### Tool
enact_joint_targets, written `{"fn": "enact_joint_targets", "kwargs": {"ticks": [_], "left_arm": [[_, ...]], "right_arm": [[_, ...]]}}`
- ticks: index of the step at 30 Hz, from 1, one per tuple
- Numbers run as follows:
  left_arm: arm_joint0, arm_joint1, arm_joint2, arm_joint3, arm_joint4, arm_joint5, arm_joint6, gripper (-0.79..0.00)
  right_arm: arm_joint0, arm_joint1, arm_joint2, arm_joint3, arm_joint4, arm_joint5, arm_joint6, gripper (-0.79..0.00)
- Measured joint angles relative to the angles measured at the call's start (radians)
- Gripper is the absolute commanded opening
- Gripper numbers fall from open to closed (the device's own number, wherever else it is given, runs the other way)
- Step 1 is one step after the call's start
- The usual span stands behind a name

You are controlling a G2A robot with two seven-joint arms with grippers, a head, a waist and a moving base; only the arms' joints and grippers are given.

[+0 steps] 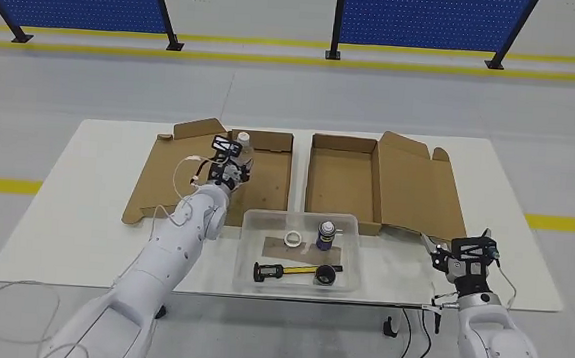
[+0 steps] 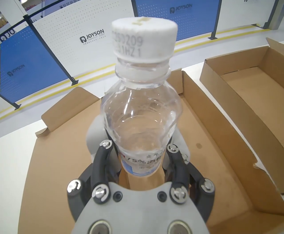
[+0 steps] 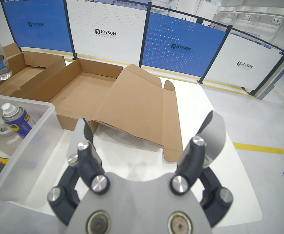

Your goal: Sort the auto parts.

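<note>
A clear plastic bottle (image 2: 142, 106) with a white cap stands upright over the left cardboard box (image 1: 267, 183), and my left gripper (image 2: 139, 153) is shut on its lower body. The top view shows this bottle (image 1: 242, 148) near the box's back edge, with the left gripper (image 1: 225, 165) beside it. My right gripper (image 3: 147, 124) is open with nothing in it, above the table's front right corner (image 1: 468, 254). A clear plastic bin (image 1: 348, 245) at the front centre holds a blue spray can (image 1: 326, 234), a white ring (image 1: 292, 240), a black-and-yellow tool (image 1: 281, 272) and a dark round part (image 1: 325, 275).
The right cardboard box (image 1: 342, 183) lies open with nothing in it, its lid flap (image 3: 137, 106) spread flat toward my right gripper. The bin's wall (image 3: 33, 137) and the spray can (image 3: 18, 121) are well to the left of that gripper. Bare table lies at the far left.
</note>
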Motion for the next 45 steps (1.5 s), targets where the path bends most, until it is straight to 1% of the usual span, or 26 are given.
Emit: {"fn": "enact_joint_targets", "kwargs": {"ticks": [5,12,13,15,16,17,25,29,33,39,45], "left_arm": [[-0.023,-0.019,0.004,0.067,-0.021,0.001,0.029,-0.785],[-0.043,-0.039,0.008,0.130,-0.037,-0.013,0.048,-0.785],[-0.045,-0.041,0.010,0.138,-0.035,-0.014,0.050,-0.671],[-0.047,-0.046,0.012,0.150,-0.035,-0.014,0.051,-0.397],[-0.049,-0.048,0.014,0.159,-0.032,-0.009,0.051,-0.148],[-0.050,-0.050,0.017,0.163,-0.025,-0.004,0.053,0.000],[-0.055,-0.063,0.028,0.189,-0.004,-0.012,0.067,0.000],[-0.055,-0.063,0.031,0.191,0.019,-0.022,0.091,0.000],[-0.048,-0.060,0.037,0.181,0.057,-0.013,0.118,0.000],[-0.023,-0.048,0.023,0.138,0.087,0.005,0.150,0.000],[0.018,-0.023,-0.012,0.061,0.109,0.008,0.156,0.000]], "right_arm": [[0.000,0.000,0.000,0.000,0.000,0.000,0.000,0.000],[0.000,0.000,0.000,0.000,0.000,0.000,0.000,0.000],[0.000,0.000,0.000,0.000,0.000,0.000,0.000,0.000],[0.000,0.000,0.000,0.000,0.000,0.000,0.000,0.000],[0.000,0.000,0.000,0.000,0.000,0.000,0.000,0.000],[0.000,0.000,0.000,0.000,0.000,0.000,0.000,0.000],[0.000,0.000,0.000,0.000,0.000,0.000,0.000,0.000],[0.000,0.000,0.000,0.000,0.000,0.000,0.000,0.000],[0.000,0.000,0.000,0.000,0.000,0.000,0.000,0.000],[0.000,0.000,0.000,0.000,0.000,0.000,0.000,0.000],[0.000,0.000,0.000,0.000,0.000,0.000,0.000,0.000]]}}
